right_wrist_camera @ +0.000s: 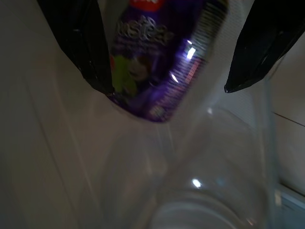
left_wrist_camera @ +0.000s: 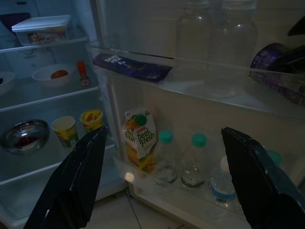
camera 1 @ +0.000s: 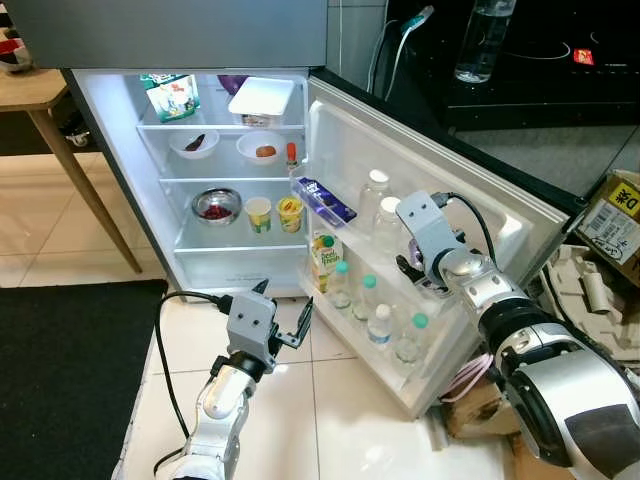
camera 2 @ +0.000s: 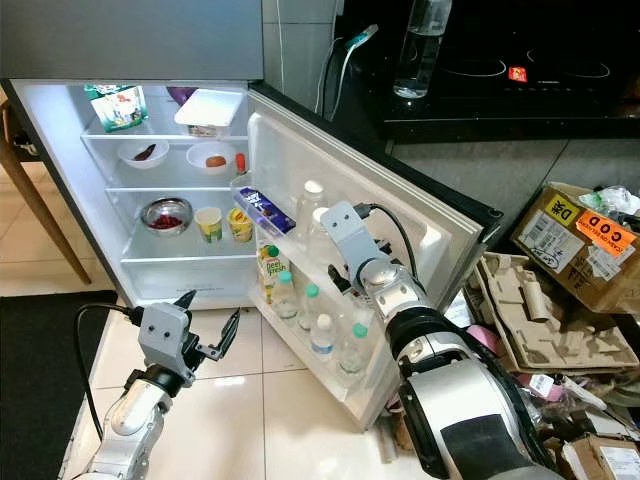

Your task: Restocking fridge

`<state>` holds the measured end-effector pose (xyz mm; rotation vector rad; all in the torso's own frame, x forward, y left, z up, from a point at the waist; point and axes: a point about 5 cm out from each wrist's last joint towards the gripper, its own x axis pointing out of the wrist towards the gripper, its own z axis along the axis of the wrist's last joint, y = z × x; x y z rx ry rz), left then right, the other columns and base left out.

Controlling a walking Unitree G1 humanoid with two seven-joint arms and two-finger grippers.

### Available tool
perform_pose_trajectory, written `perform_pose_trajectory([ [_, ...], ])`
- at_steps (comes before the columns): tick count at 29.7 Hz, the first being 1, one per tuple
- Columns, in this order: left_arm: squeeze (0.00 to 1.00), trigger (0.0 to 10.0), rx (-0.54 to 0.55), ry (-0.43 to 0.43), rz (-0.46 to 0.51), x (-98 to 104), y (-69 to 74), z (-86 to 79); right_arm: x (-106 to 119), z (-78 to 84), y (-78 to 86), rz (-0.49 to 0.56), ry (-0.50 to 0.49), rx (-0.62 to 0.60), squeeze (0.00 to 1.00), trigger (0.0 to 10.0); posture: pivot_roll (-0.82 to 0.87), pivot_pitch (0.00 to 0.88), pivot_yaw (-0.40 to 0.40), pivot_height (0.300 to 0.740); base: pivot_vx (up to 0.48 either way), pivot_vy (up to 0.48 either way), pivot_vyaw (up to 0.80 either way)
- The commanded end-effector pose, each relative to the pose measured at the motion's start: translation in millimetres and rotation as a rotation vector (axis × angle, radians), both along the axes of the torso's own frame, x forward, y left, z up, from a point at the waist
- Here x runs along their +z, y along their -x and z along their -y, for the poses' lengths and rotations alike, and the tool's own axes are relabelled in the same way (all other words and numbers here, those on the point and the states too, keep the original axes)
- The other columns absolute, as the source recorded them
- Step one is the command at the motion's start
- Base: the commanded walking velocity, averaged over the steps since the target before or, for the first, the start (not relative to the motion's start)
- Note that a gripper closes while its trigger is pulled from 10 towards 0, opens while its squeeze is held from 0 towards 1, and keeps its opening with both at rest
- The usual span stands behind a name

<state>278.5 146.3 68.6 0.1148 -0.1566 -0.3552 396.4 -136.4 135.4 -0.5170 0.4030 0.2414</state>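
right fingers (right_wrist_camera: 90, 52) spread around purple pack (right_wrist_camera: 162, 57) | clear bottle (right_wrist_camera: 209, 191) just beside | left fingers (left_wrist_camera: 71, 186) spread, hovering

A home kitchen: an open stocked fridge (camera 1: 180, 215), a black hob (camera 2: 520, 70), tiled floor (camera 1: 340, 420).

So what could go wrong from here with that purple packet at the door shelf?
1. The right gripper has the purple packet between open fingers right beside the clear bottles on the upper door shelf; a nudge might tip one.
2. The packet could slip off the shelf onto the small bottles below.
3. The left gripper hovers open near the door's lower edge and may bump it.
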Motion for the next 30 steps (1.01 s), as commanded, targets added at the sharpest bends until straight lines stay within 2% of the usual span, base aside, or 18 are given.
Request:
perform_pose_trajectory([
  [1,0.0,10.0,-0.005,-0.007,-0.022,-4,2.9,0.9,-22,7.8,9.3,-0.094,-0.001,-0.035,0.0,10.0,-0.07,0.1,-0.071,0.74,0.0,0.0,0.0],
  [8,0.0,10.0,-0.004,-0.007,-0.023,-3,1.5,1.7,-26,15.4,12.3,-0.167,-0.021,-0.009,0.0,10.0,-0.08,0.097,-0.073,0.74,0.0,0.0,0.0],
  [14,0.0,10.0,-0.005,-0.006,-0.024,-3,0.8,2.2,-27,15.6,13.4,-0.197,-0.045,0.006,0.0,10.0,-0.08,0.095,-0.075,0.74,0.0,0.0,0.0],
  [17,0.0,10.0,-0.008,-0.002,-0.024,-3,-0.1,5.0,-32,9.6,17.5,-0.263,-0.076,0.07,0.0,10.0,-0.09,0.093,-0.077,0.74,0.0,0.0,0.0],
  [26,0.0,10.0,-0.005,0.001,-0.025,-3,-0.9,5.7,-37,4.4,22.2,-0.335,-0.05,0.157,0.0,10.0,-0.09,0.092,-0.08,0.74,0.0,0.0,0.0],
  [30,0.0,10.0,-0.004,0.002,-0.025,-3,-1.0,5.9,-35,3.2,21.7,-0.333,-0.048,0.176,0.0,10.0,-0.09,0.092,-0.08,0.74,0.0,0.0,0.0],
])
